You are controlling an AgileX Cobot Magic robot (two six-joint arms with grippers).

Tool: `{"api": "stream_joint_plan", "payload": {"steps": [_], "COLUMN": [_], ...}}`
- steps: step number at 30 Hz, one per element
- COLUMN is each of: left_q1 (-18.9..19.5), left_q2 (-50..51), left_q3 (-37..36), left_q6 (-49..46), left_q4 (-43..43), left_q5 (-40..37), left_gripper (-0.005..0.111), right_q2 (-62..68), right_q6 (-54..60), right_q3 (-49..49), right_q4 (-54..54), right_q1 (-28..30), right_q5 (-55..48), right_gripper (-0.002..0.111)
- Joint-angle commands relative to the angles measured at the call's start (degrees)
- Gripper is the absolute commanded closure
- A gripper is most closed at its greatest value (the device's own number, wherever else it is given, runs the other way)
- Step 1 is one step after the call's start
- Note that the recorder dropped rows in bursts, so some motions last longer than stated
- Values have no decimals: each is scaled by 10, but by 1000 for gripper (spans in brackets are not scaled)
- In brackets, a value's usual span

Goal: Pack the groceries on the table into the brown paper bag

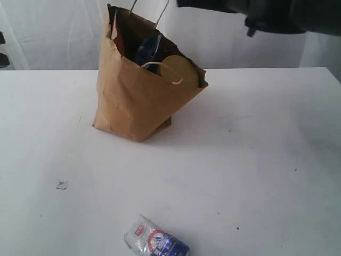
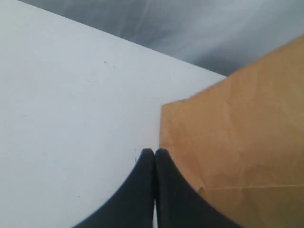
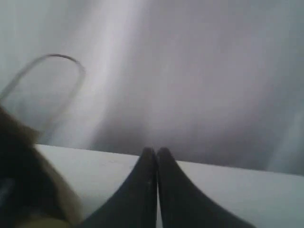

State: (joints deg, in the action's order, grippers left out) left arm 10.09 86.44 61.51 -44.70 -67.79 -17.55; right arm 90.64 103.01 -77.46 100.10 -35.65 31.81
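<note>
White table (image 1: 256, 160) holds the brown paper bag (image 1: 133, 101) well away from the clenched left gripper (image 2: 154, 151).

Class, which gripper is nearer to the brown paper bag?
Right. The left gripper, shut, has its tips well away from the brown paper bag's side wall. The right gripper, also shut, hangs raised and nearer to the bag, which shows only at its view's edge.

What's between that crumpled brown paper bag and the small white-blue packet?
Nothing: in the exterior view, only bare white tabletop separates the brown paper bag from the white-blue packet.
</note>
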Motion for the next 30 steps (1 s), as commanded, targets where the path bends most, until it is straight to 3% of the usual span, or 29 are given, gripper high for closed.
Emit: {"api": "stream_joint_plan", "payload": {"steps": [1,5,10,14,17,20,22,24,26,27,28,30], "left_q1": [0,0,0,-1,-5,-12,-24,-42,-56,-64,-68,-74], "left_q2": [-120,-272,-466,-602,-686,-725,-736,-738,-738,-738,-738,-738], "left_q3": [-90,-224,-355,-376,-375,-375,-375,-375,-375,-375,-375,-375], "left_q6": [12,10,9,8,8,8,8,8,8,8,8,8], "left_q4": [-11,-10,-3,19,60,106,114,114,114,120,129,155], "left_q5": [110,228,175,141,143,145,141,138,130,130,129,128], "left_gripper": [107,107,107,107,107,107,107,107,107,107,107,107], "right_q2": [-58,-97,-99,-117,-149,-179,-190,-196,-203,-216,-227,-259], "right_q6": [51,112,74,-234,-566,-922,-1159,-1307,-1312,-1271,-1218,-1075], "right_q3": [57,144,300,370,400,427,442,445,434,422,411,377], "right_q4": [-1,-1,-1,-1,-12,-154,-347,-538,-682,-757,-795,-845], "right_q1": [1,-11,-15,-15,-10,2,17,42,69,88,98,111], "right_q5": [85,72,86,154,155,161,211,302,342,311,257,44], "right_gripper": [108,108,108,108,108,108,108,108,108,108,108,108]}}
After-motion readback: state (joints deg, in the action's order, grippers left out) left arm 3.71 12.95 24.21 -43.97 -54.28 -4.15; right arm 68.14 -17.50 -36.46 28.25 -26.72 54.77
